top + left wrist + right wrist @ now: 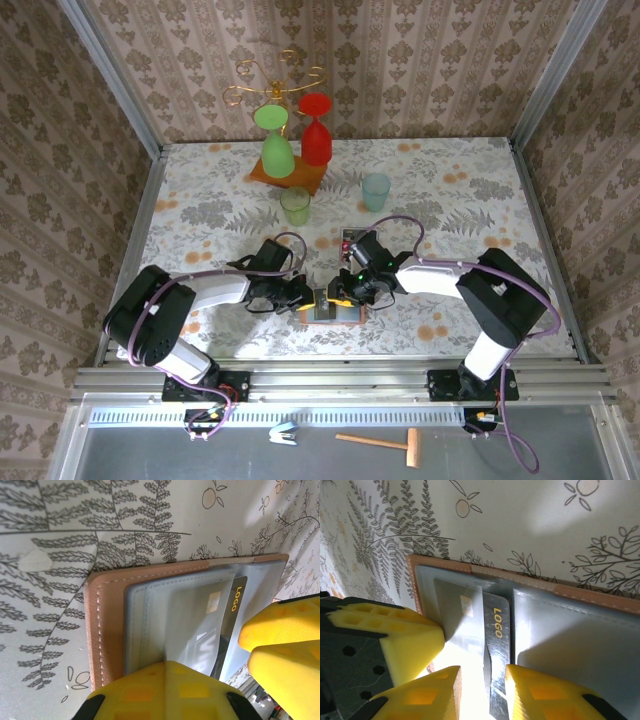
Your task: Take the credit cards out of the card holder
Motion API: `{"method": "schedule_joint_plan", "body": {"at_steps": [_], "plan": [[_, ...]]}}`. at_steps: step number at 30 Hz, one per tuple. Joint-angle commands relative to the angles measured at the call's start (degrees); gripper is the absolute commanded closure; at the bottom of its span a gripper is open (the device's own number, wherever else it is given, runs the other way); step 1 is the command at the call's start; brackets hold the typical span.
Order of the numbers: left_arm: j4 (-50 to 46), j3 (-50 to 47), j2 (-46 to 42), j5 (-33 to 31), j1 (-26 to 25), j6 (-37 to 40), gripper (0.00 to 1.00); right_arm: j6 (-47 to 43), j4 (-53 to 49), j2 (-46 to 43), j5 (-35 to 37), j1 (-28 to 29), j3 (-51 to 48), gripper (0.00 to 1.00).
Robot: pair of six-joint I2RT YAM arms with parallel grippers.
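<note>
— Item one, location?
— Card holder (pixel 560 625), open flat on the table's (pixel 450 190) near edge; dark credit card (pixel 496 645) half out of its sleeve.
— Grippers?
— Right gripper (pixel 482 692) part open around that card; left gripper (pixel 172 680) closed, pressing the holder.

Top external camera: fixed high behind the arm bases, looking down and forward over the whole table (pixel 450 190) to the far wall. Left wrist camera: very close, looking down past its yellow fingers (pixel 165 690). Right wrist camera: equally close. Both share the open card holder (pixel 107 625) and the card (pixel 496 645) marked LOGO.
</note>
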Motion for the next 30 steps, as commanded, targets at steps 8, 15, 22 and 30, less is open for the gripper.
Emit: {"method": "schedule_joint_plan", "body": {"at_steps": [8,15,22,30], "plan": [[-2.6,-0.6,0.9,-1.8,-0.2,1.2,1.0,0.8,2.1,1.1,-1.5,-0.5,-2.0,0.74],[-2.6,-0.5,1.1,-1.7,-0.2,1.2,1.0,1.9,4.6,2.1,-2.8,-0.5,-2.8,0.78],[-2.7,-0.6,0.9,-1.7,-0.2,1.1,1.0,2.0,4.5,2.7,-2.6,-0.5,-3.1,0.78],[-3.0,-0.5,0.9,-1.7,-0.2,1.2,1.0,1.9,3.6,-0.2,-1.1,-1.1,-4.0,0.76]]}}
